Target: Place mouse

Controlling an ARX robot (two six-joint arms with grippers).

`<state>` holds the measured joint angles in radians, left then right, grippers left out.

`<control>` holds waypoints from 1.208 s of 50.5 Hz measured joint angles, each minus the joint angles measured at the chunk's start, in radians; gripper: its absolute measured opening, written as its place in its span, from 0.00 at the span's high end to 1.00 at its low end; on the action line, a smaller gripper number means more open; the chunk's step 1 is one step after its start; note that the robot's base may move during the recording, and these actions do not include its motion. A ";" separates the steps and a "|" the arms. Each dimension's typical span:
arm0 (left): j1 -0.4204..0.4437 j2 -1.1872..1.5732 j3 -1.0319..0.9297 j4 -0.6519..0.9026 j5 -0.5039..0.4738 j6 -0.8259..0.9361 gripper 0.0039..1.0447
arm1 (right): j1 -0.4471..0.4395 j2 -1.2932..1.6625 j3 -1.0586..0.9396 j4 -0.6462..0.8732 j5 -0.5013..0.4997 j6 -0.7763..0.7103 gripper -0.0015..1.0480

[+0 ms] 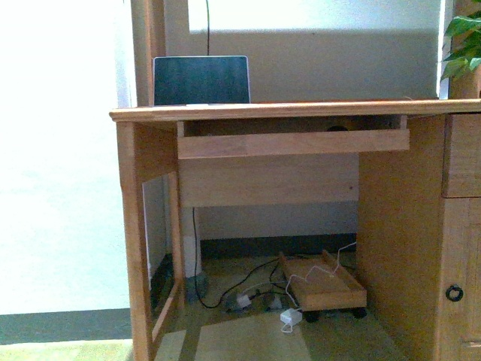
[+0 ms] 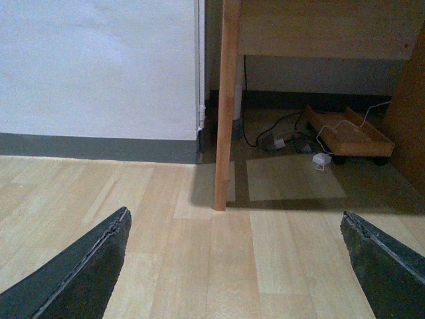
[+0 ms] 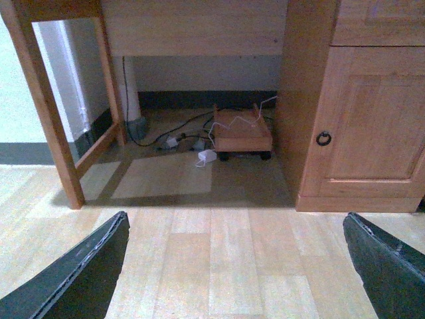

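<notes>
1. The mouse (image 1: 338, 128) is most likely the low dark sliver showing over the front board of the tray (image 1: 293, 142) under the tabletop (image 1: 301, 110). It lies lower than the laptop (image 1: 201, 80) and off to its right. Too little shows to be sure, and neither wrist view catches it.
2. Left jaws: spread wide with nothing between them, hanging low over the bare floor (image 2: 199, 266) in front of the desk's left leg.
3. Right jaws: likewise spread and empty over the floor, facing the knee space and the cupboard door (image 3: 362, 119).
4. As a judgement, a small plastic mouse should be light and rigid, so a modest squeeze will carry it. Crushing is no worry, though the buttons on top are better left unpressed.
5. Its matte shell is smooth and curves away (an oval offers little flat wall), so the jaws could slide up and off if they close high on the dome.
6. The best hold is probably across the narrow width, on the two long sides. It should be low near the base and about mid-length, so the mouse hangs level.
7. The gap between tray and tabletop looks shallow. Reaching in from the front with the jaws level seems the only way, and the front board may hinder a low grip.
</notes>
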<state>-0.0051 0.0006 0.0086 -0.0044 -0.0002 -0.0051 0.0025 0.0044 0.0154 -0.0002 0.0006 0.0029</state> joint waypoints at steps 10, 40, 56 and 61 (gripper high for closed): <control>0.000 0.000 0.000 0.000 0.000 0.000 0.07 | 0.000 0.000 0.000 0.000 0.000 0.000 0.07; 0.000 0.000 0.000 0.000 0.000 0.000 0.07 | 0.000 0.000 0.000 0.000 0.000 0.000 0.07; 0.000 0.000 0.000 0.000 0.000 0.000 0.07 | 0.000 0.000 0.000 0.000 0.000 0.000 0.07; 0.000 0.000 0.000 0.000 0.000 0.000 0.07 | 0.000 0.000 0.000 0.000 0.000 0.000 0.07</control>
<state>-0.0051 0.0006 0.0086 -0.0044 -0.0002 -0.0051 0.0021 0.0040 0.0154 -0.0002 0.0006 0.0029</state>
